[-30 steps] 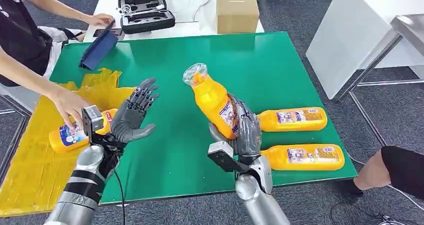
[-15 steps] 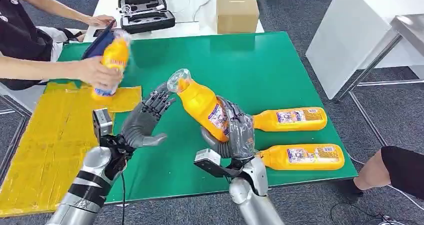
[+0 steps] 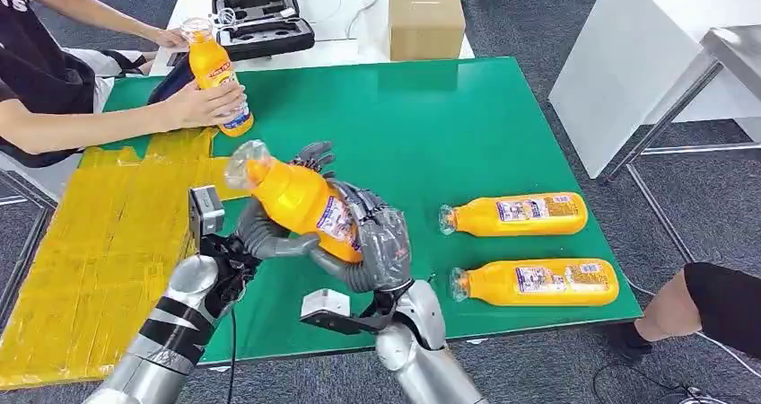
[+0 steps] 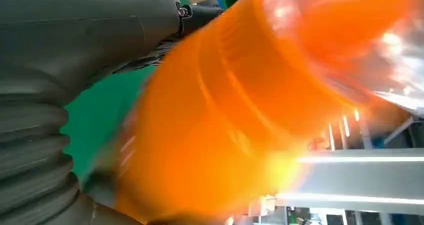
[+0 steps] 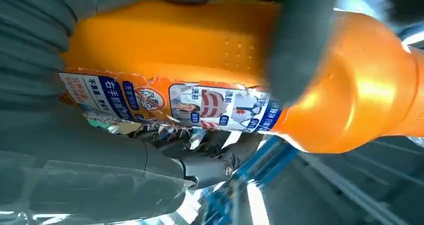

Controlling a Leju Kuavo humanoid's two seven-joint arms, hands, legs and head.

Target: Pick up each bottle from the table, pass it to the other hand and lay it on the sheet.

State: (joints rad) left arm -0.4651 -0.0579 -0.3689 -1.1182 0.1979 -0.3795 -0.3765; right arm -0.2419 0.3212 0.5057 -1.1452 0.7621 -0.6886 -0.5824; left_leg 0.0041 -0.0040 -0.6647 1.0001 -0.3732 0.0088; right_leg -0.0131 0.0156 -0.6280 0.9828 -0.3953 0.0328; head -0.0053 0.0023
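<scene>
My right hand (image 3: 381,247) grips an orange bottle (image 3: 296,202) by its labelled lower half, tilted with the clear cap up and to the left. My left hand (image 3: 258,233) cups the bottle's upper half: thumb under it, fingers spread behind it, not closed. Up close, the bottle (image 4: 240,110) lies against the left hand (image 4: 75,45), and the right hand (image 5: 75,155) wraps the label of the bottle (image 5: 200,50). Two more orange bottles (image 3: 516,215) (image 3: 538,281) lie on the green table (image 3: 449,126) at the right. The yellow sheet (image 3: 90,242) covers the table's left part.
A person at the far left holds another orange bottle (image 3: 215,72) upright above the table's back left corner. Behind the green table stand a cardboard box (image 3: 425,18) and an open black case (image 3: 262,22); a blue folder (image 3: 170,81) is on its back left corner. A person's knee (image 3: 718,305) is at the right.
My right hand has carried the bottle leftward into my left hand, tilting it further. The person lifted the earlier bottle off the sheet and moved it to the back left corner.
</scene>
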